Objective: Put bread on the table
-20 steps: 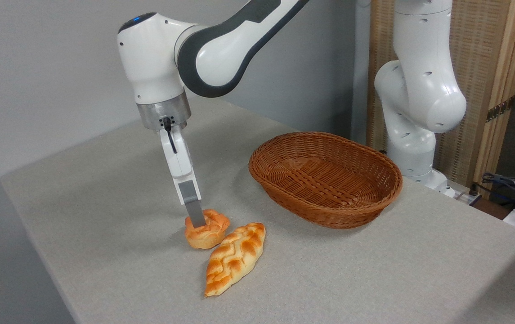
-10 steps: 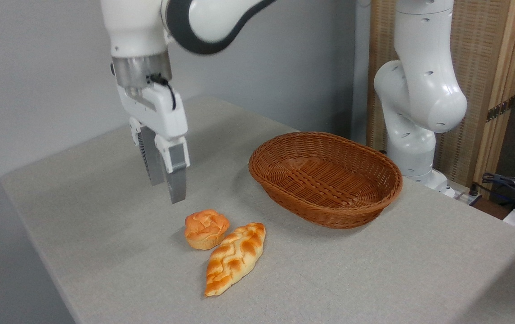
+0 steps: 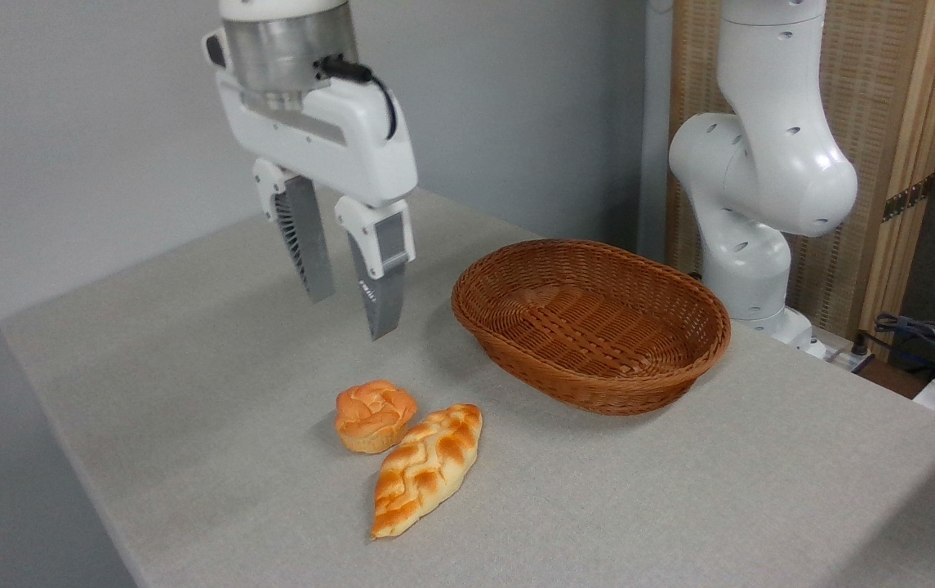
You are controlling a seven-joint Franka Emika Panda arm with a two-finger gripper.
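Bread (image 3: 375, 415): a small round orange-brown bun with a swirled top and paler base, sitting upright on the surface, in the front-left part of the scene.
Surface (image 3: 189, 392): a flat top covered in light grey-beige cloth, with a rounded corner at the left.
Braided loaf (image 3: 426, 469): a longer golden leaf-shaped loaf lying flat just beside the bun, on its right and slightly nearer the camera; the two look to be touching or almost so.
Basket (image 3: 679, 371): a brown oval wicker basket resting on the surface to the right of both breads, well apart from the bun; nothing shows inside it.
Gripper (image 3: 353, 309): hanging in the air above and behind the bun, clear of it and holding nothing.
Fingers (image 3: 304, 238): two grey fingers pointing downward, spread with a clear gap between them.
Arm base (image 3: 761, 171): white jointed segments rising behind the basket at the right, in front of a wooden slatted screen.
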